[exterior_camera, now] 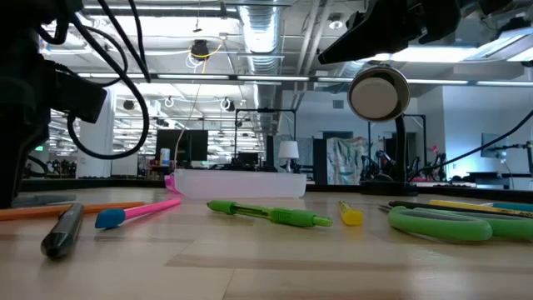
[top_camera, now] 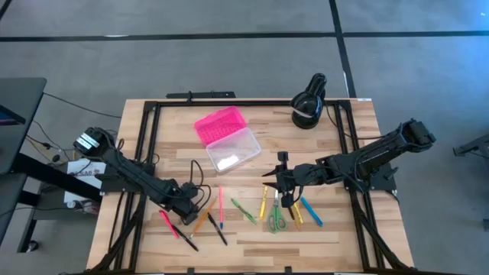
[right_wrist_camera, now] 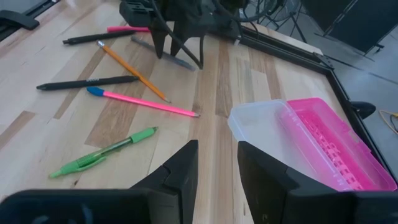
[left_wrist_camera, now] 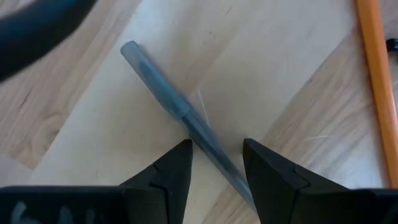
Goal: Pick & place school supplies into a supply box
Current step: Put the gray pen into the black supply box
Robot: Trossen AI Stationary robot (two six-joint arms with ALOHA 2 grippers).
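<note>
Grey pen (left_wrist_camera: 186, 118) | straddled by left gripper (left_wrist_camera: 216, 163) (tip hidden) | right gripper (right_wrist_camera: 217, 163) parted, empty

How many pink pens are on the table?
2. One pink pen lies mid-table near the box; the other is beside the left arm. More may hide under arms.

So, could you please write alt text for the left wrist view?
The left gripper has its open fingers straddling a grey pen lying diagonally on the wooden table. An orange pencil lies nearby.
</note>
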